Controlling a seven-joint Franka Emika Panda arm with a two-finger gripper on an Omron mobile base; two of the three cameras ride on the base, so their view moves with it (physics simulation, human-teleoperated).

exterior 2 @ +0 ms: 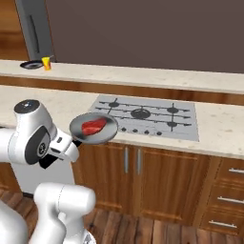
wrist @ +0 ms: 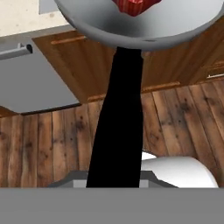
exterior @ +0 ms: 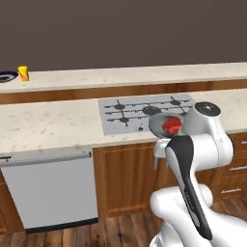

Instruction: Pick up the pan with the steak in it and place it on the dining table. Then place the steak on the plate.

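Hand view —
Ana: The pan point(wrist: 144, 22) hangs in front of the stovetop point(exterior 2: 147, 116), off its near edge, steak point(exterior 2: 94, 126) inside; the gripper point(exterior 2: 66, 148) clamps its black handle point(wrist: 118, 118).
Ben: Stiff metal, and the loose meat looks likely to slide; it needs level carrying.

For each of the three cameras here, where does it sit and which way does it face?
Left base view: behind the arm's left, facing the counter's grey stovetop; white arm lower right, partly hiding the round grey metal pan.
Right base view: behind the arm's right, same stovetop; arm lower left, pan with the red steak held off the counter's edge.
Hand view: on the hand, looking along the straight black handle toward the wooden floor.
Shared: both base views show stovetop, pan and steak.
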